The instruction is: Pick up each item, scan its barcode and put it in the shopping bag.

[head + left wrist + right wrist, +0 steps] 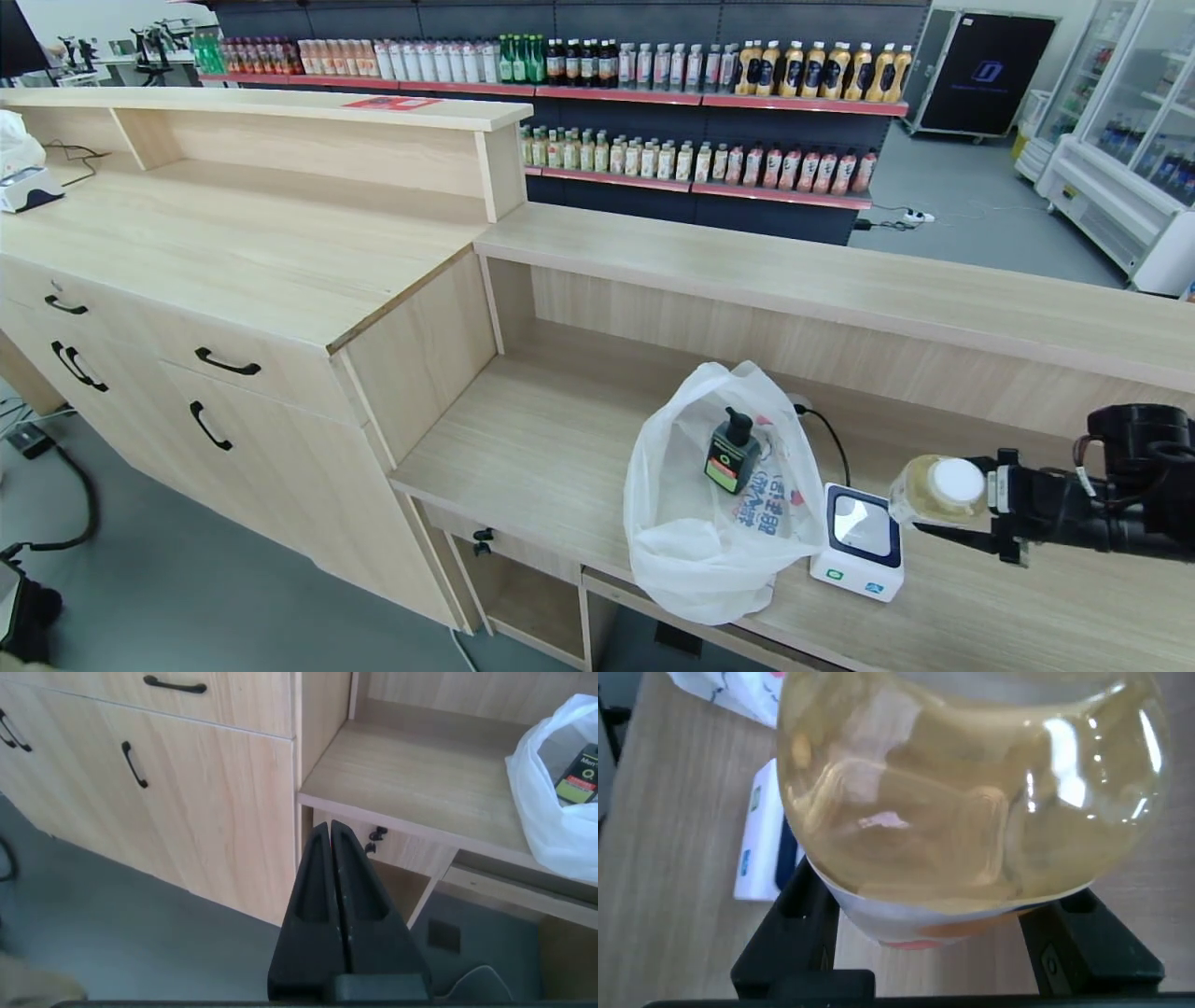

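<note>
Your right claw (pixel 976 504) is pinching a clear bottle (pixel 924 490) of pale yellow liquid. The bottle is held sideways above the counter (pixel 551 448), white cap up toward the head camera, a finger on each side of it. The scanner (pixel 859 541) sits on the counter just beside the bottle, ahead of the claw's tips and lower. Past the scanner and touching it is the white shopping bag (pixel 691 532), mouth open, with a dark green pump bottle (pixel 733 455) already inside. Your left claw (pixel 332 887) has its fingers pressed together with nothing between them. It hangs off the counter's front edge, over the floor, with cabinet doors (pixel 187 793) ahead and the bag well off to one side.
</note>
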### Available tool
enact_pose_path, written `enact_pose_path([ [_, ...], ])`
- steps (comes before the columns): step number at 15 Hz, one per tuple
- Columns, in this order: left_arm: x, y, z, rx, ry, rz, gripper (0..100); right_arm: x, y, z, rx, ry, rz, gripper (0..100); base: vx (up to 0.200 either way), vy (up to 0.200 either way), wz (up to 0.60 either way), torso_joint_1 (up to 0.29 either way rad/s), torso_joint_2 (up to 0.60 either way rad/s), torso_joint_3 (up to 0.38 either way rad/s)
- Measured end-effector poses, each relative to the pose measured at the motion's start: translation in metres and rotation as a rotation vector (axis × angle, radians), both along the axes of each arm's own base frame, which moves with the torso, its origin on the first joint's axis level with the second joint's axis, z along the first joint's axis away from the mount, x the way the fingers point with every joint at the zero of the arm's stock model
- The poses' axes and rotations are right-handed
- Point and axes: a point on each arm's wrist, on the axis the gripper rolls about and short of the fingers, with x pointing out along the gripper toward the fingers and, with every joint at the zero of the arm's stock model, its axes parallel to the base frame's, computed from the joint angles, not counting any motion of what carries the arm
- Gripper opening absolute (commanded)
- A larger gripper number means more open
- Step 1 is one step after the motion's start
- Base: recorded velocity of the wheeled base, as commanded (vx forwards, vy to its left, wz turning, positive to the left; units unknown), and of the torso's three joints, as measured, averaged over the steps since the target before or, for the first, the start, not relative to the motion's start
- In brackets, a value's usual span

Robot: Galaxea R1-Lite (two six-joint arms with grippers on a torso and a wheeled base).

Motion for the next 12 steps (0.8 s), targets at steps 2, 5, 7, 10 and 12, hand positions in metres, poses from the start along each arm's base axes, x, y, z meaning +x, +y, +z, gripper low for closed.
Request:
enact_pose_path([
  [2, 0.000, 0.000, 0.000, 0.000, 0.000, 0.000, 0, -0.013, -0.006, 0.020, 0.067, 0.023, -0.014, 0, 0.000, 0.000, 0.00, 0.000, 0.00, 0.000],
  [5, 0.000, 0.000, 0.000, 0.000, 0.000, 0.001, 0, -0.039, -0.011, 0.062, 0.258, 0.143, -0.161, 0, 0.000, 0.000, 0.00, 0.000, 0.00, 0.000],
  [7, 0.000, 0.000, 0.000, 0.000, 0.000, 0.000, 0, -0.058, -0.011, 0.090, 0.448, 0.270, -0.320, 0, 0.000, 0.000, 0.00, 0.000, 0.00, 0.000],
  [10, 0.000, 0.000, 0.000, 0.000, 0.000, 0.000, 0, -0.084, -0.009, 0.115, 0.636, 0.388, -0.685, 0, 0.000, 0.000, 0.00, 0.000, 0.00, 0.000],
  [12, 0.000, 0.000, 0.000, 0.000, 0.000, 0.000, 0, -0.090, -0.002, 0.125, 0.704, 0.377, -0.885, 0, 0.000, 0.000, 0.00, 0.000, 0.00, 0.000],
])
